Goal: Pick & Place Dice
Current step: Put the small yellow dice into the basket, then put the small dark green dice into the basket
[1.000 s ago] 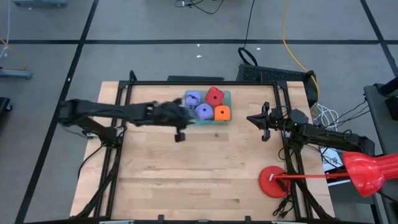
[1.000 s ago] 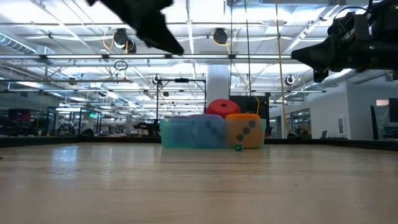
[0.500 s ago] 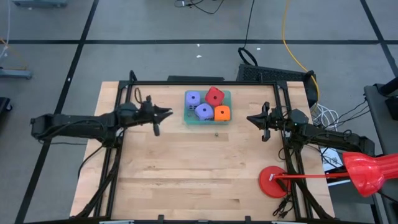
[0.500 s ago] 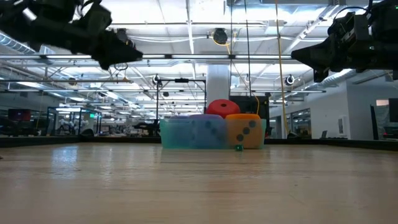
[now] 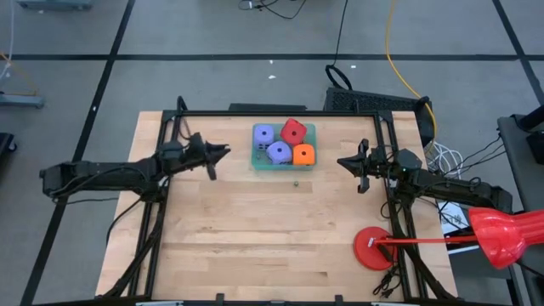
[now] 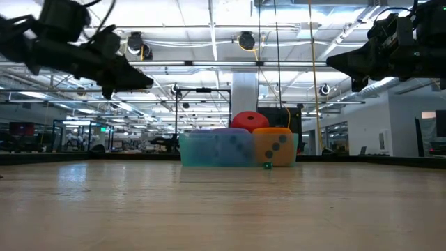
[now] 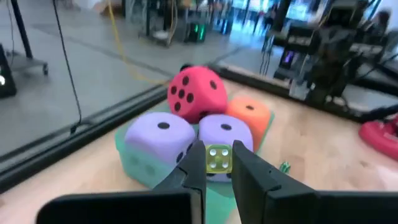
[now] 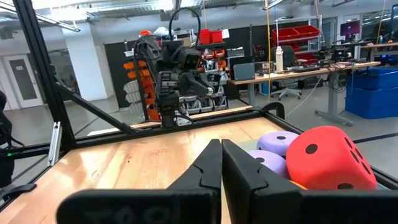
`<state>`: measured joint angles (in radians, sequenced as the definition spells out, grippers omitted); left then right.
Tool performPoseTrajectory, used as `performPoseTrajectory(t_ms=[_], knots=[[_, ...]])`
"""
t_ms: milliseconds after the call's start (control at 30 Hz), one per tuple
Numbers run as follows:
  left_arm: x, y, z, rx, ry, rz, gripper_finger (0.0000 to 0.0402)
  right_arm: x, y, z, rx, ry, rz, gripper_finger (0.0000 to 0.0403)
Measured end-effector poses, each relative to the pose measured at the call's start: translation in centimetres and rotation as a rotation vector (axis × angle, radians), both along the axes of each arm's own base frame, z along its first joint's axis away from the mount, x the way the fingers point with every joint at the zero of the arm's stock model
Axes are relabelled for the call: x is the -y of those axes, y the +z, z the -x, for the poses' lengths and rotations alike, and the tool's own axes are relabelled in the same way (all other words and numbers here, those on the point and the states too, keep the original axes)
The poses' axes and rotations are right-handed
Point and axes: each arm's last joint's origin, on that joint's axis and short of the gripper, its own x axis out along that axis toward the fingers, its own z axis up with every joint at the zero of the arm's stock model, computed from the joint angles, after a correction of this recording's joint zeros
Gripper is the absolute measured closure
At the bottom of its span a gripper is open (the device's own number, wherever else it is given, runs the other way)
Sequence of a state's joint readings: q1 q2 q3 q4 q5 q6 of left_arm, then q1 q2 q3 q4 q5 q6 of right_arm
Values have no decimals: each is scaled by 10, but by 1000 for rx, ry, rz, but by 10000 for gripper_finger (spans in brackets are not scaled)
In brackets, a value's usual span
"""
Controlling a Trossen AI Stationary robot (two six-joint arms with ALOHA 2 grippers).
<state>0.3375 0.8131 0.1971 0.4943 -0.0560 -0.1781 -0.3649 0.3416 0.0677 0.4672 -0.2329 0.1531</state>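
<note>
Dice first: all four big ones sit together in the teal tray [image 5: 285,167] at the far middle of the table. The red die [image 5: 293,132] is propped highest, the orange die [image 5: 304,155] is beside it, and the two purple dice [image 5: 264,134] fill the left side. As far as the pictures show, that part looks finished.

Your left gripper [image 5: 223,152] hangs in the air just left of the tray, apart from it. Its fingers are clenched on a small yellow die [image 7: 218,158], pips facing the wrist camera. You have that one picked but not placed, so I judge the step in hand to be carrying it to the tray.

A small green cube [image 5: 296,181], probably another tiny die, lies on the wood just in front of the tray and likely needs collecting too.

Your right gripper [image 5: 342,161] waits at the right edge of the table, fingers pressed together and holding nothing.
</note>
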Motion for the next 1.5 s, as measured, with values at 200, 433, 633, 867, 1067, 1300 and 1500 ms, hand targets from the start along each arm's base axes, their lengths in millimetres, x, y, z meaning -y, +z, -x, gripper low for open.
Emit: performPoseTrajectory(t_ms=[200, 433, 633, 867, 1067, 1300, 1500], knots=[[-9, 38, -45, -175, -6, -11, 357, 0, 1, 0, 6, -1, 3, 401], [-28, 50, -115, -416, -92, -81, 350, 0, 2, 0, 19, 2, -8, 401], [-39, 9, -151, -611, -137, -31, 348, 0, 1, 0, 15, 10, -18, 402], [-43, -22, -162, -715, -160, -27, 345, 0, 0, 0, 3, 13, -39, 399], [-44, -20, -162, -713, -165, -57, 319, 0, 0, 0, 3, 12, -35, 399], [-47, -21, -158, -748, -105, -40, 224, 0, 0, 0, 1, 12, -33, 398], [-38, -20, -159, -772, -132, -89, 144, 0, -1, 0, -4, 12, -35, 398]])
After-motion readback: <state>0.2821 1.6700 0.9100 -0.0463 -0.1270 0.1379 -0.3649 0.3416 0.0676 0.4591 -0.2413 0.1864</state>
